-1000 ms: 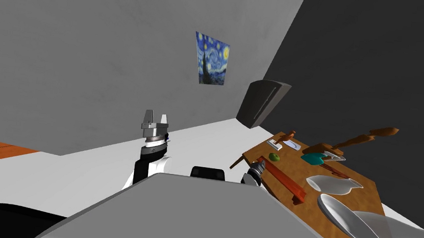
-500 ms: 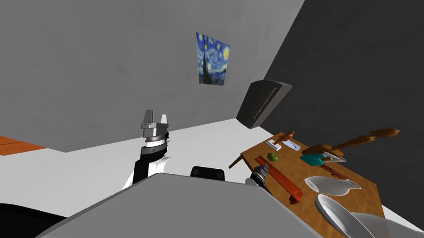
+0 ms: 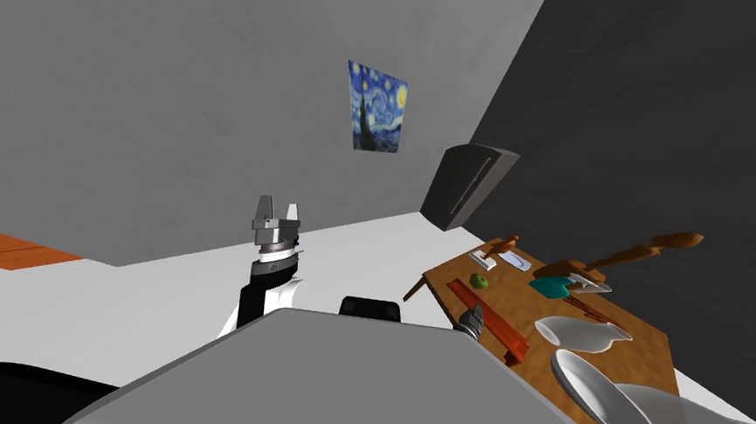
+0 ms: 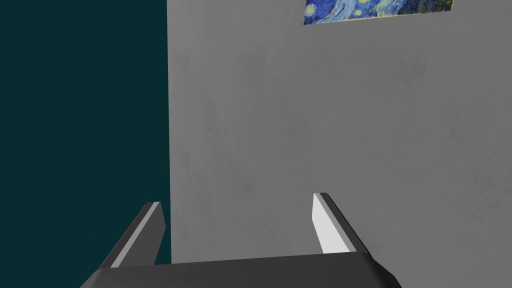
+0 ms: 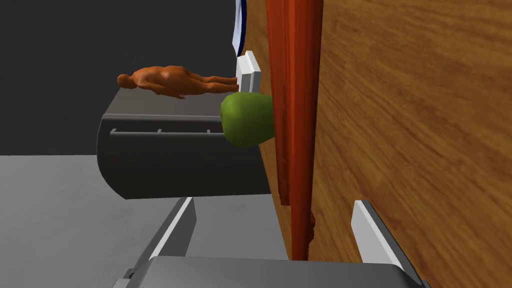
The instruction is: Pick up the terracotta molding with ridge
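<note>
The terracotta molding (image 3: 487, 315) is a long red-brown ridged strip lying along the near edge of the wooden table (image 3: 617, 349). In the right wrist view the molding (image 5: 295, 125) runs lengthwise between the fingers of my right gripper (image 5: 275, 201). That gripper is open, and both fingers stand clear of the strip's sides. In the head view my right gripper (image 3: 470, 319) peeks out beside the molding's middle at the table edge. My left gripper (image 3: 277, 209) is raised in front of the grey wall, open and empty, as my left gripper (image 4: 240, 215) also appears in its own wrist view.
A green fruit (image 5: 247, 120) lies against the molding, with a brown figurine (image 5: 175, 81) beyond it. The table also holds a white bowl (image 3: 606, 407), a pitcher (image 3: 579, 333) and a teal item (image 3: 553, 286). A dark cabinet (image 3: 465, 183) stands behind the table.
The whole head view has shifted, so the table sits a little more to the left. My right gripper has slid from the molding's far end to beside its middle. The left arm is still.
</note>
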Tool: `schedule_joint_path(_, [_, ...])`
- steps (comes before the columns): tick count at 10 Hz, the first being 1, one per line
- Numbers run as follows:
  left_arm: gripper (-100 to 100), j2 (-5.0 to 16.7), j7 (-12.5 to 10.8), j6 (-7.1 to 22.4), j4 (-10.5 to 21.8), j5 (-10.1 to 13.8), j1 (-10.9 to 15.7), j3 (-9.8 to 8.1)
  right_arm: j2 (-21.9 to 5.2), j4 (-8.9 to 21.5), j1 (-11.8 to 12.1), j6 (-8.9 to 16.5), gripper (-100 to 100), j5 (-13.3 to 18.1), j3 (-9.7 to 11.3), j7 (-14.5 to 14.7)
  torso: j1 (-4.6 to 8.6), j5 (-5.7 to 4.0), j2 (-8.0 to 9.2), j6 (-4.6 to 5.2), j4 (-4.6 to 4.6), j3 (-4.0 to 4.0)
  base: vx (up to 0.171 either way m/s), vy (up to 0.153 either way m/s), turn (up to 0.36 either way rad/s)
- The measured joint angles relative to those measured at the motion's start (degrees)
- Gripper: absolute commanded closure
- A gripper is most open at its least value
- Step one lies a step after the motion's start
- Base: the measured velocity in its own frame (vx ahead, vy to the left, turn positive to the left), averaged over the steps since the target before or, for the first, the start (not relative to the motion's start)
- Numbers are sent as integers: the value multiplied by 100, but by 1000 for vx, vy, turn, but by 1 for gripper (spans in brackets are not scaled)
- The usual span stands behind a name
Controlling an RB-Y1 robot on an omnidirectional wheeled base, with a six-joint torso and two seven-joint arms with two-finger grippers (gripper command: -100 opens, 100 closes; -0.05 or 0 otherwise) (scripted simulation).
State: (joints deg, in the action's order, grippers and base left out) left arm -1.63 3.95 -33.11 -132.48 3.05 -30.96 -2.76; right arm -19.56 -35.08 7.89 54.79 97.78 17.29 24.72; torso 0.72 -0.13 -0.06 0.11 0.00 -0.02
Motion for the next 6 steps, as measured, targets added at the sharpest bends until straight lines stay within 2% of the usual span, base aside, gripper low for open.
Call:
schedule_joint_path(1, [0, -1, 0, 0, 0, 0, 0, 1, 2, 9, 15, -15, 0, -2, 3, 13, -27, 4, 2, -2, 1, 0, 3, -15, 2])
schedule_joint_path(2, [0, -1, 0, 0, 0, 0, 0, 1, 1, 8, 12, -13, -100, -1, 2, 12, -50, 10, 8, -2, 2, 4, 65, -93, 16])
schedule_joint_path(3, [0, -1, 0, 0, 0, 0, 0, 1, 24, 43, 3, 9, -100, 11, 4, 6, -31, 7, -8, -3, 0, -4, 42, -60, 16])
schedule_joint_path(4, [0, -1, 0, 0, 0, 0, 0, 1, 25, 48, 0, 17, 100, 13, 4, 5, -40, 7, -4, -2, -1, -3, 5, -9, 1])
schedule_joint_path(6, [0, -2, 0, 0, 0, 0, 1, 2, 28, 50, 4, 12, 100, 13, 6, 7, -66, 18, 11, -3, 6, 7, 0, 0, 0])
